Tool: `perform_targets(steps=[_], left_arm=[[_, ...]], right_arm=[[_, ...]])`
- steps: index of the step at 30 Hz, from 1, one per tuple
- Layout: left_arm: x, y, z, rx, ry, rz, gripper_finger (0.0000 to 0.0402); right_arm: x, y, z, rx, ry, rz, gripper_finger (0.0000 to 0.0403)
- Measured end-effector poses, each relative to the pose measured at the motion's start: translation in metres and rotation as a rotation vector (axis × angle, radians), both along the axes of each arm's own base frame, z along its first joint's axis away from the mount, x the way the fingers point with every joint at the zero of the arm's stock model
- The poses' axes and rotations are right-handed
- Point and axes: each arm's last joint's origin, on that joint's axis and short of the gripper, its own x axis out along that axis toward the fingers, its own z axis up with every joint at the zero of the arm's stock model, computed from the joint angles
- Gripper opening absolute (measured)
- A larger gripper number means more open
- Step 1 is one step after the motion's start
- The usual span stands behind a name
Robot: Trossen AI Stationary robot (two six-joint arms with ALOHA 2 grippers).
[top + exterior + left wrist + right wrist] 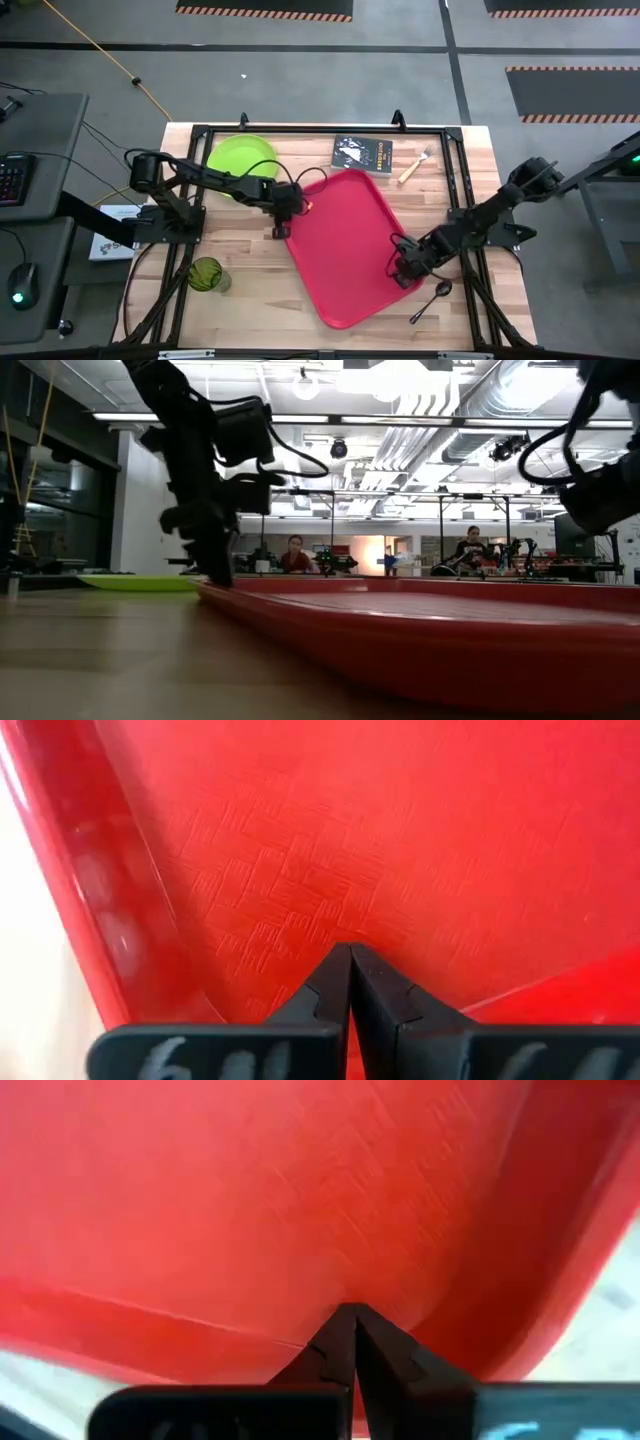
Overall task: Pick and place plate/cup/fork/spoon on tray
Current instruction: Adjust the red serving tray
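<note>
The red tray (345,245) lies askew in the middle of the table. My left gripper (288,218) is shut at the tray's left rim near its far corner, and the left wrist view (350,952) shows it there too. My right gripper (403,268) is shut at the tray's right rim, seen as well in the right wrist view (347,1312). The lime-green plate (240,155) lies flat at the far left. The olive cup (207,275) stands near left. The fork (415,165) lies far right. The dark spoon (432,300) lies beside the tray's near right edge. My left gripper meets the tray at its left rim (300,965), near the far corner, coming from above and the table's left. There is no rim between the shut fingers. In the low view the fingers (218,572) stand on that end of the tray. My right gripper meets the tray at its right rim (300,1342), slanting down from the table's right side. The shut fingers point at the tray's inner wall. No rim sits between them.
A black book (362,153) lies at the far edge between plate and fork, close to the tray's far corner. A black frame (300,130) runs around the table. Bare wood (260,300) shows at the near left beside the cup. People sit in the room beyond (295,555).
</note>
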Motion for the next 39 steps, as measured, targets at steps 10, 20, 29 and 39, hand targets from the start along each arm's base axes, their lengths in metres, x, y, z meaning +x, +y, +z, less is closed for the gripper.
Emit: perform_targets(steps=[10, 20, 29, 39], left_arm=[[-0.013, -0.034, 0.005, -0.153, 0.098, 0.130, 0.0000], [-0.018, -0.078, 0.005, -0.243, 0.124, 0.211, 0.0000], [-0.009, -0.113, 0.009, -0.375, -0.007, 0.240, 0.0000], [0.005, -0.123, 0.009, -0.435, -0.133, 0.239, 0.0000]], right_arm=[[0.008, -0.041, -0.002, -0.125, 0.028, 0.064, 0.0000], [0.017, -0.088, -0.002, -0.206, 0.024, 0.135, 0.0000], [0.026, -0.127, -0.002, -0.326, -0.058, 0.152, 0.0000], [0.032, -0.165, 0.000, -0.414, -0.153, 0.198, 0.0000]])
